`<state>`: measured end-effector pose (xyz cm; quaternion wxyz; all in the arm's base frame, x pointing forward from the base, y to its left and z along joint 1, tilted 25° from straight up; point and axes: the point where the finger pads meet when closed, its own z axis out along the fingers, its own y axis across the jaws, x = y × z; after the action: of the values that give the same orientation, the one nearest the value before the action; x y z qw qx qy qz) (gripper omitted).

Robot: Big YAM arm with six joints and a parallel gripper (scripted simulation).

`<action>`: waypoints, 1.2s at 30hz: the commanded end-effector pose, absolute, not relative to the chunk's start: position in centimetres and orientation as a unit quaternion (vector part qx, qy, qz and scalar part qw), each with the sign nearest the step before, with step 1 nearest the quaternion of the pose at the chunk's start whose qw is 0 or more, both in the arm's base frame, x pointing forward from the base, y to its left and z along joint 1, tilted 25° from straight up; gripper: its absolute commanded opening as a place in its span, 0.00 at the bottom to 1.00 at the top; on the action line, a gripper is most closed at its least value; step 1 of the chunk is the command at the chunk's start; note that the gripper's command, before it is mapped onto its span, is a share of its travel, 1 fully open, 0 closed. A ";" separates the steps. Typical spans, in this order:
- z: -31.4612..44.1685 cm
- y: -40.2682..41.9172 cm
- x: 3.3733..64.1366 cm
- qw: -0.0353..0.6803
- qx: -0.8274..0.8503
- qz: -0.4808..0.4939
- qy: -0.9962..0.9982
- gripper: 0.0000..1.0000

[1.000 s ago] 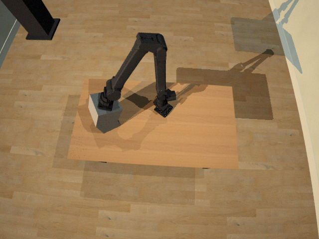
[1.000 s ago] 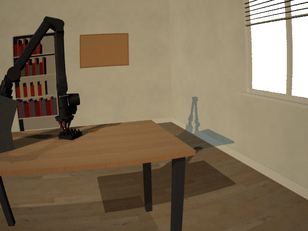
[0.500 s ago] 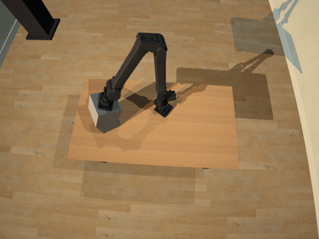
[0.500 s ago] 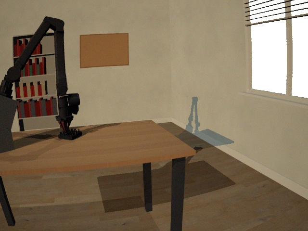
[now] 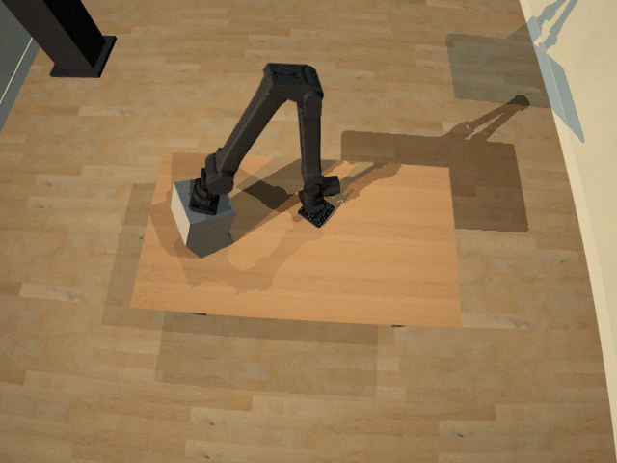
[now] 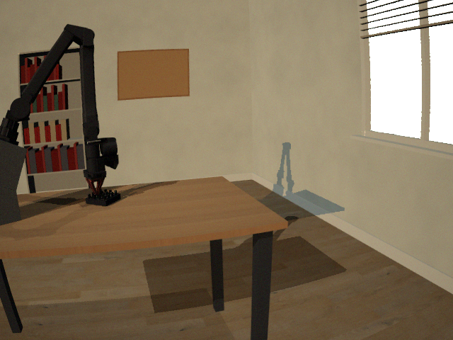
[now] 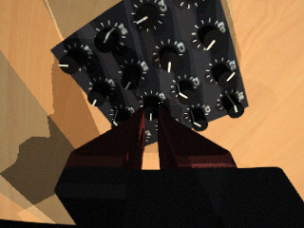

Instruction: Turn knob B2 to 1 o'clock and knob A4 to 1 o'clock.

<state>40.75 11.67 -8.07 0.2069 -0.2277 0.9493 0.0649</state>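
End effector (image 5: 313,203) (image 6: 96,193) (image 7: 151,114) grips small black knob (image 7: 151,103), probably rigid, slippery; pinch sides centrally, twist gently, light box (image 5: 321,222) (image 6: 105,201) (image 7: 180,21) may skid.

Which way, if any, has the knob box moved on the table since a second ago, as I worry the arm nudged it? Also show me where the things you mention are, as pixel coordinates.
No visible shift: the knob box (image 5: 322,219) (image 6: 96,201) keeps its place against the table's edges.
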 end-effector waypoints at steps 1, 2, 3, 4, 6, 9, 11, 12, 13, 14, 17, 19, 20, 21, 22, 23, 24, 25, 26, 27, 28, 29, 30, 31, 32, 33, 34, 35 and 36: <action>-7.8 11.7 41.5 0.210 -0.152 0.075 0.963 0.08; -7.8 11.7 41.5 0.210 -0.152 0.075 0.963 0.08; -7.8 11.7 41.5 0.210 -0.152 0.075 0.963 0.08; -7.8 11.7 41.5 0.209 -0.140 0.079 0.965 0.08; -7.8 11.7 41.5 0.206 -0.114 0.084 0.968 0.08; -7.8 11.7 41.5 0.203 -0.075 0.092 0.972 0.08; -7.8 11.7 41.5 0.200 -0.048 0.098 0.974 0.08; -7.8 11.7 41.5 0.199 -0.035 0.100 0.974 0.08; -7.8 11.7 41.5 0.198 -0.023 0.103 0.975 0.08; -7.8 11.7 41.5 0.196 -0.011 0.105 0.975 0.08; -7.8 11.7 41.5 0.192 0.026 0.112 0.975 0.08; -7.8 11.7 41.5 0.191 0.038 0.115 0.974 0.08; -7.8 11.7 41.5 0.191 0.038 0.115 0.974 0.08; -7.9 11.9 41.4 0.188 0.048 0.120 0.974 0.08; -7.9 11.9 41.4 0.186 0.061 0.122 0.973 0.08; -7.9 11.9 41.4 0.185 0.073 0.125 0.972 0.08; -7.9 11.9 41.4 0.183 0.085 0.127 0.971 0.08; -7.9 11.9 41.4 0.182 0.096 0.129 0.970 0.08; -7.9 11.9 41.4 0.180 0.108 0.131 0.969 0.08; -7.9 11.9 41.4 0.178 0.119 0.133 0.968 0.08; -7.9 11.9 41.4 0.177 0.130 0.135 0.966 0.08; -7.9 11.9 41.4 0.175 0.141 0.137 0.965 0.08; -7.9 11.9 41.4 0.174 0.151 0.139 0.963 0.08; -7.9 11.9 41.4 0.172 0.161 0.141 0.962 0.08; -7.9 11.8 41.3 0.171 0.171 0.142 0.960 0.08; -7.9 11.8 41.3 0.169 0.180 0.144 0.958 0.08; -7.9 11.8 41.3 0.168 0.190 0.145 0.956 0.08; -7.9 11.8 41.3 0.166 0.199 0.147 0.955 0.08; -7.9 11.8 41.3 0.166 0.199 0.147 0.955 0.08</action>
<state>40.69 12.12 -8.00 0.1644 0.1507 0.9640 0.1450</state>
